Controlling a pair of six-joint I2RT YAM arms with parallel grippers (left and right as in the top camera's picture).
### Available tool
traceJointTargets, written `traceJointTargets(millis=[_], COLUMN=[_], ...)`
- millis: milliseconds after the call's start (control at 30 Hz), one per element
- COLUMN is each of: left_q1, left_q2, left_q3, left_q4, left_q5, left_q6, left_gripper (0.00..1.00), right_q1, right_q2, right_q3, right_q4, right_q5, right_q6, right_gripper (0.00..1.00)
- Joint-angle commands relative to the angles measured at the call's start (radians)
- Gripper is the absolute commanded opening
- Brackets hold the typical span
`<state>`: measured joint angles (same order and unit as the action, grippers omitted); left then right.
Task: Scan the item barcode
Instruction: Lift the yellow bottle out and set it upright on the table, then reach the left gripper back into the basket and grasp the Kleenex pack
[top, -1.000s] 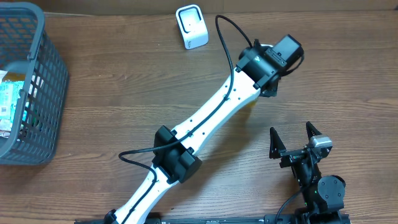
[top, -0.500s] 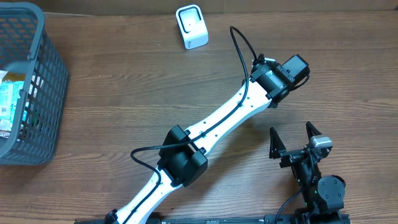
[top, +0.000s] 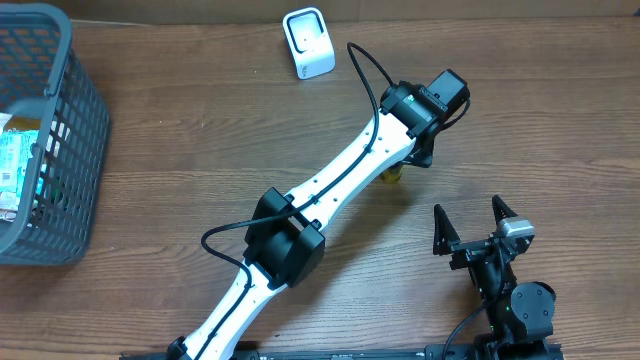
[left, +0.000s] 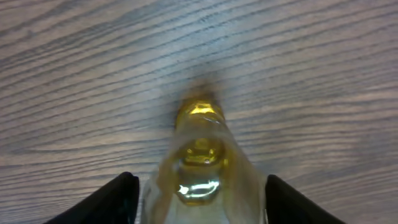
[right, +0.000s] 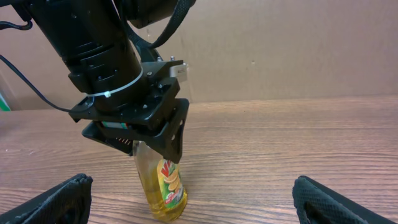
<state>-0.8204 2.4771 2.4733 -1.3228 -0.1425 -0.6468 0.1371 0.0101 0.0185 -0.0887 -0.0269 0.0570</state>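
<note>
Both spread wide: left end effector (left: 199, 186) astride bottle (right: 165, 186), right end effector (top: 468, 210) empty; scanner (top: 308, 42) apart.

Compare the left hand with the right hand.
The left hand points down over the standing bottle, one finger on either side of its top. The right hand lies level with nothing between its fingers. The left hand is reached far out over the table, while the right hand sits near the front edge, close to its base. Both are black, two-fingered and open.
</note>
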Motion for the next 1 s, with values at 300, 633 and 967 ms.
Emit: traceJointTargets(millis=[300,633,967], left_q1=[0.078,0.42,0.743], left_q2=[-0.053,-0.249,-0.38], left_q3=[0.444,0.668,0.598], left_q4=[-0.108,-0.367,-0.367], left_q5=[0.021,-0.047,0.077], left_q6=[0.214,0.252,0.354], left_gripper=[0.98,0.99,1.0], right_q1=[-0.004,-0.004,-0.004], right_q2=[-0.007,-0.007,-0.007], right_q3=[-0.01,-0.01,-0.01], right_q4=[0.007,0.007,0.007], right_q5=[0.0,0.0,0.0], right_q6=[0.006,0.007,0.007], right_gripper=[1.0,1.0,1.0])
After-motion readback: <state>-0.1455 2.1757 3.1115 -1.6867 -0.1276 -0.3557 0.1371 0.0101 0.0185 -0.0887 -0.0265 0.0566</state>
